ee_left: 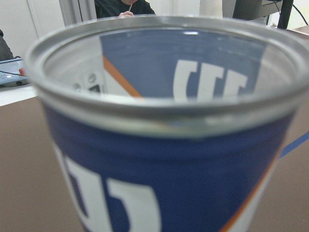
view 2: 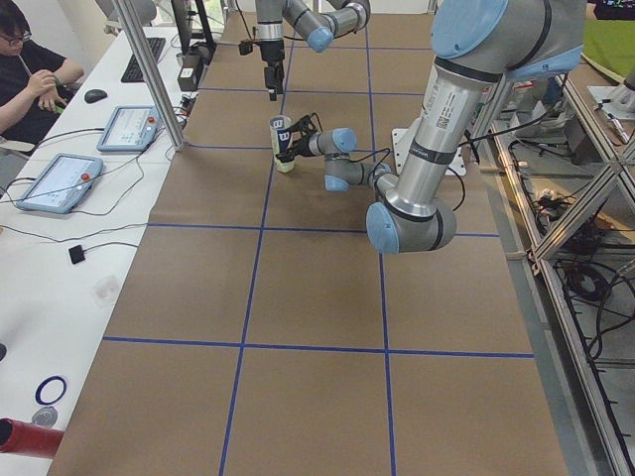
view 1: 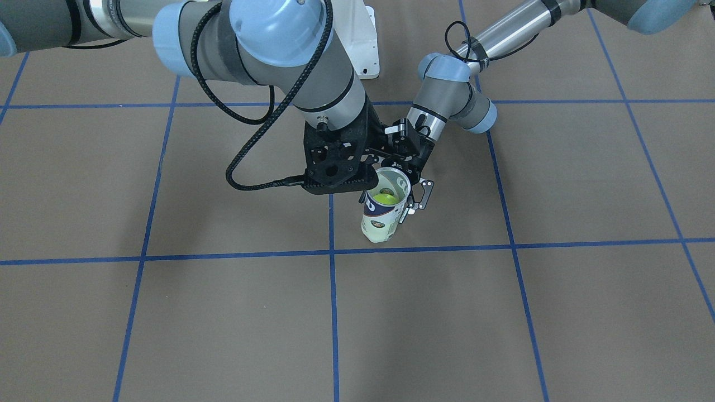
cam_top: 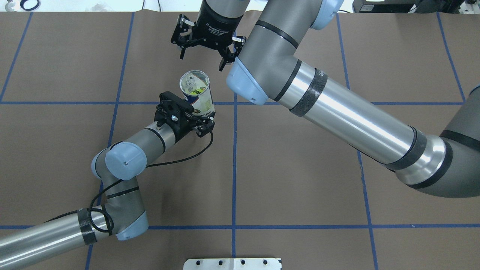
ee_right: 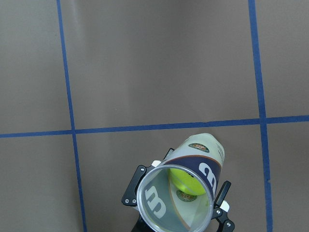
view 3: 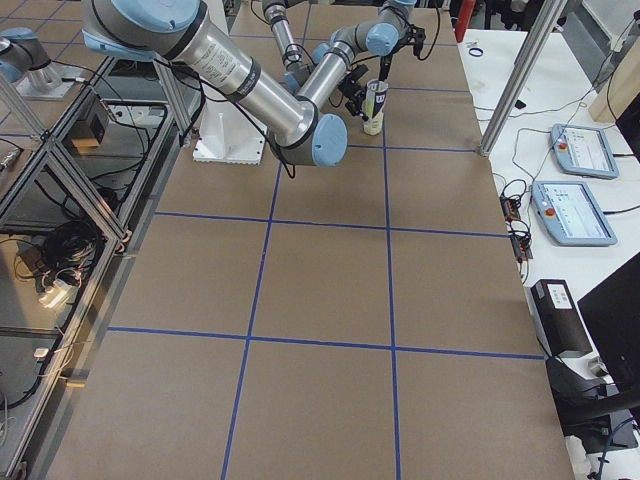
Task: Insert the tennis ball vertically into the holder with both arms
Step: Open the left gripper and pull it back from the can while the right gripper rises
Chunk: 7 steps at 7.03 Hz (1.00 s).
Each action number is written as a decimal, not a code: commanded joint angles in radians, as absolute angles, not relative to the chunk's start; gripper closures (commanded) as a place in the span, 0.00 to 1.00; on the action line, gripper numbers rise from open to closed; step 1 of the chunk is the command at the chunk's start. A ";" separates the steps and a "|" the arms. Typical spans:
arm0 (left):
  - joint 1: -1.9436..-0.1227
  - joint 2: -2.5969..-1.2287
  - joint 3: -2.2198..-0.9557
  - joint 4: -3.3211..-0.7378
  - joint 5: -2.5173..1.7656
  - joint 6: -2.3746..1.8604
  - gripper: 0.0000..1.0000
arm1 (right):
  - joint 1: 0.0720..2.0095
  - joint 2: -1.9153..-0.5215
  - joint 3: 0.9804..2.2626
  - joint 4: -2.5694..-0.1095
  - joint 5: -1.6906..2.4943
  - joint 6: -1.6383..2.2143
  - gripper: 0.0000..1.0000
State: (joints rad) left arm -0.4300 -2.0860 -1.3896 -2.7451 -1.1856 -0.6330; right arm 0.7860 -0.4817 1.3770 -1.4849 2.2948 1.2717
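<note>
The holder [cam_top: 198, 95], a clear tube with a white and navy "W" label, stands upright on the brown table. A yellow-green tennis ball [cam_top: 195, 92] lies inside it, also seen down the tube's mouth in the right wrist view [ee_right: 186, 180] and the front view [view 1: 385, 197]. My left gripper [cam_top: 198, 114] is open around the holder; its fingers [ee_right: 133, 191] flank the tube. The holder fills the left wrist view [ee_left: 159, 145]. My right gripper [cam_top: 202, 56] is open and empty, above and beyond the holder's mouth, apart from it.
The table is brown paper with blue tape grid lines [view 1: 332, 251]. The white pedestal base [view 1: 363, 39] stands behind the arms. An operator [view 2: 30, 79] and tablets [view 2: 60, 178] are at a side desk beyond the table's edge.
</note>
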 commanded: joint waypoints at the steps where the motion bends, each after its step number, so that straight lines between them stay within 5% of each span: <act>1: -0.423 -2.013 -1.461 -2.728 -1.186 -0.634 0.00 | 0.790 -0.480 1.378 -1.485 2.295 1.272 0.00; 3: -0.416 -1.941 -1.520 -2.726 -1.187 -0.643 0.01 | 0.801 -0.479 1.384 -1.485 2.301 1.272 0.00; 7: -0.310 -1.631 -1.840 -2.706 -1.295 -0.646 0.01 | 0.923 -0.495 1.408 -1.486 2.396 1.253 0.00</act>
